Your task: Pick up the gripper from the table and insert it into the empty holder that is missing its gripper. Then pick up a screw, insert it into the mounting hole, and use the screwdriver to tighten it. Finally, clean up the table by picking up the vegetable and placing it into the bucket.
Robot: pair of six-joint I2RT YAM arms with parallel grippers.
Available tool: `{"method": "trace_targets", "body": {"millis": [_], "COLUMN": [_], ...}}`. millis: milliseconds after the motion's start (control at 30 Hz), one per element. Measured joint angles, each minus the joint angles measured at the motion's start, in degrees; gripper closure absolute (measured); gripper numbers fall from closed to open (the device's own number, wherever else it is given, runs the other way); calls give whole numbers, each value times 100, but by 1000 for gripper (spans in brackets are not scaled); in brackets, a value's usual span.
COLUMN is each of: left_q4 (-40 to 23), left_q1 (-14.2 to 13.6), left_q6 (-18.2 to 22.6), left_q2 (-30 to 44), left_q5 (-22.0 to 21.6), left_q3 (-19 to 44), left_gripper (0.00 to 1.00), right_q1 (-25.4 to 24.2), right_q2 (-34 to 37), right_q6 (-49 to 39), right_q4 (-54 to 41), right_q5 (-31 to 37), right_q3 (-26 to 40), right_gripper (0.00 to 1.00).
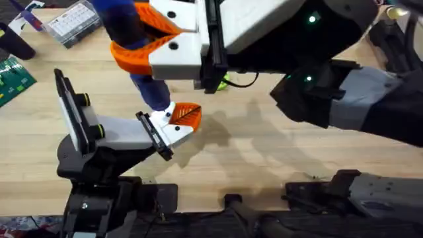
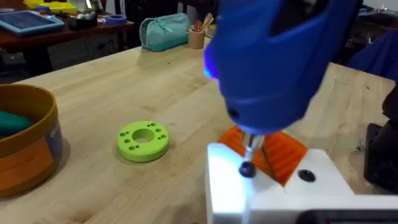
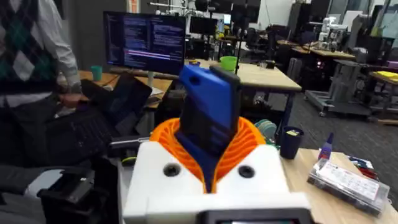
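Farthest from the white gripper piece (image 2: 280, 193), our landmark here, stands the bucket (image 2: 28, 146), with something dark teal lying inside it. Nearer the piece, but apart from it, the lime-green disc (image 2: 143, 140) lies flat on the table (image 2: 93, 81). The piece itself, orange ribbed pad showing behind it, sits at the tip of the left arm. The left gripper (image 1: 175, 125) is shut.

On the piece's upper face a dark screw (image 2: 247, 169) sits in its mounting hole, and a second dark spot lies just beside it. We cannot say whether that is another screw or a bare hole. The screwdriver (image 2: 273, 62) stands nearly upright above the piece, its narrow tip touching the screw head. The right gripper (image 3: 208, 155) is clamped around the blue body, orange pads pressing it from both sides.

We judge that we are in the tightening step: the piece looks seated, the screw is placed, and the driver is engaged. The next move calls for steady downward pressure with the tip kept square on the head, since any tilt could let it slip off onto the white face. Once the screw is snug, we should lift the screwdriver straight up and set it down. Carrying the vegetable to the bucket is still to do.
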Motion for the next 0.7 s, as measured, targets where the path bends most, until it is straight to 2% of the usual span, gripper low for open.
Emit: {"method": "trace_targets", "body": {"millis": [700], "left_q4": [0], "left_q1": [0], "left_q6": [0], "left_q2": [0], "left_q5": [0], "left_q3": [0], "left_gripper": [982], "right_q1": [-63], "right_q2": [0], "right_q6": [24], "right_q4": [-432], "right_q5": [2], "right_q3": [53], "right_gripper": [965]}}
